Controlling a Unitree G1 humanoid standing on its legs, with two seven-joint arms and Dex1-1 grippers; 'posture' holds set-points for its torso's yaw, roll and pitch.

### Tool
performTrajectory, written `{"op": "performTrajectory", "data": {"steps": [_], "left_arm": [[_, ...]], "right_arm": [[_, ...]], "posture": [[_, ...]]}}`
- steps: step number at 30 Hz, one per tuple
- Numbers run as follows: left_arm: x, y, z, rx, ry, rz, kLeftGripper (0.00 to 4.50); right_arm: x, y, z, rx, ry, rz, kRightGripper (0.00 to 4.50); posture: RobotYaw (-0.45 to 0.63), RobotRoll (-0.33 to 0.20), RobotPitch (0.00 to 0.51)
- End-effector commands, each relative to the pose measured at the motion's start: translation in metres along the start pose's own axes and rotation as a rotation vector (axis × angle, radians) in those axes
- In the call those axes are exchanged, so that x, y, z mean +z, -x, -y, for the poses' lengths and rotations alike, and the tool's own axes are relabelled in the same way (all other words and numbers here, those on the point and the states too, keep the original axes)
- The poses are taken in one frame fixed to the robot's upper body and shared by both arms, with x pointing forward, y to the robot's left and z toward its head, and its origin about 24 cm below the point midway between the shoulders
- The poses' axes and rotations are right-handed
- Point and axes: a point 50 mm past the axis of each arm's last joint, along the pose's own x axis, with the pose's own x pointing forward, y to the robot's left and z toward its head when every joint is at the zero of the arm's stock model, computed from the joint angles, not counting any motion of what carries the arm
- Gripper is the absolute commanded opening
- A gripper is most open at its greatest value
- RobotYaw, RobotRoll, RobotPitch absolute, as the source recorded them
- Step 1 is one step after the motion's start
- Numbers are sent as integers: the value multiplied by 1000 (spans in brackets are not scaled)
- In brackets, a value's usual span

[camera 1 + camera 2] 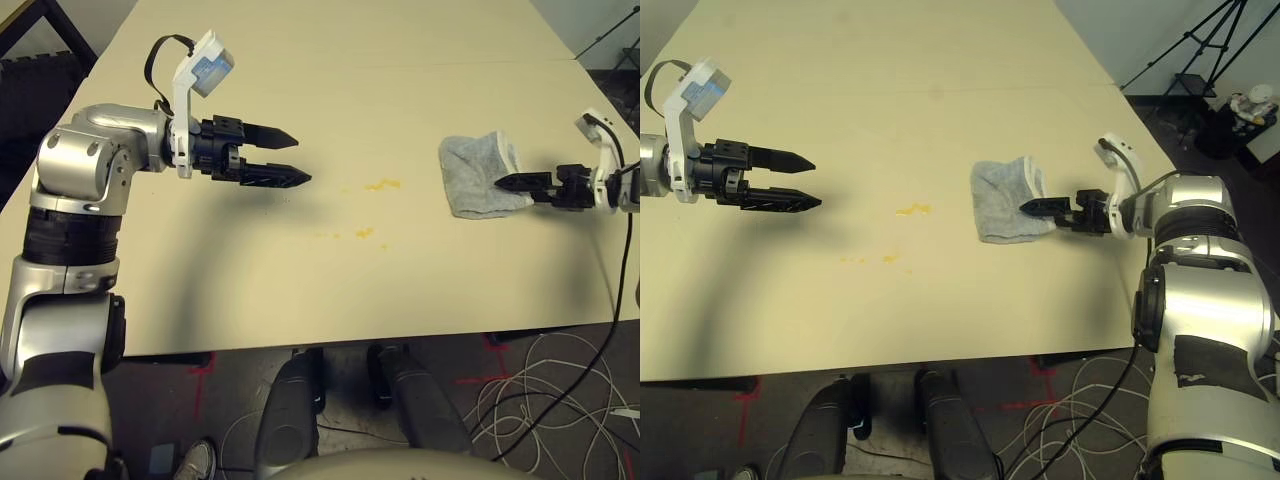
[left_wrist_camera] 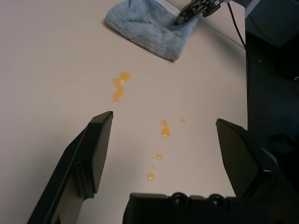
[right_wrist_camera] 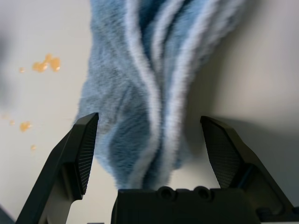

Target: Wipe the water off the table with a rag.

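Observation:
The grey rag [image 1: 478, 172] lies folded on the cream table [image 1: 300, 60], right of centre. My right gripper [image 1: 497, 183] is at the rag's right edge; in the right wrist view its jaws [image 3: 149, 118] stand open, with the rag [image 3: 140, 84] lying between the fingers and not clamped. The water is small orange blotches: one [image 1: 382, 184] left of the rag and smaller specks [image 1: 364, 233] nearer the front. My left gripper [image 1: 300, 160] hovers open over the table's left part, pointing toward the water [image 2: 119, 86], with nothing held.
The table's right edge runs just behind my right wrist [image 1: 600, 185]. Cables [image 1: 540, 390] lie on the floor below the front edge. A tripod [image 1: 1200, 50] stands off the table's far right corner, and dark furniture [image 1: 40, 90] off the far left.

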Motion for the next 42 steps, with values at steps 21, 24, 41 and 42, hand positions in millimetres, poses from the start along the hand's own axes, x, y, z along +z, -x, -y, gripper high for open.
{"op": "performTrajectory", "data": {"steps": [21, 24, 41, 42], "left_arm": [[-9, -15, 5, -36, 37, 12, 4500], [-10, -17, 4, -35, 40, 15, 4500], [-7, -9, -16, 92, 15, 86, 4500], [-6, -9, -18, 99, 14, 91, 4500]], "right_arm": [[-15, -44, -2, 1, -146, 68, 2181], [-10, -42, -1, -14, -130, 106, 1197], [35, -55, -123, 403, 47, 30, 23], [28, -60, -131, 418, 54, 3, 23]], "posture": [[-13, 0, 279], [-21, 0, 273], [-47, 0, 261], [-47, 0, 263]]}}
